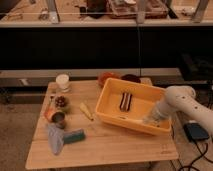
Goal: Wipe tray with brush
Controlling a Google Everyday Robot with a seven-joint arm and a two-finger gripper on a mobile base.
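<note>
The yellow-orange tray (112, 95) sits on the right half of the wooden table. My white arm reaches in from the right, and the gripper (150, 119) is down inside the tray by its near right wall. It is shut on the brush (131, 118), a slim pale stick that runs left from the gripper, low over the tray floor along the near wall. A short dark block with pale stripes (125, 100) lies on the tray floor, behind and to the left of the gripper.
Two reddish-brown bowls (107, 77) stand behind the tray. Left of it are a white cup (62, 81), a small bowl of dark bits (61, 102), a can (56, 117), a pale yellow piece (86, 111), a green sponge (76, 136) and a grey cloth (54, 140). A dark box (195, 132) lies on the floor at right.
</note>
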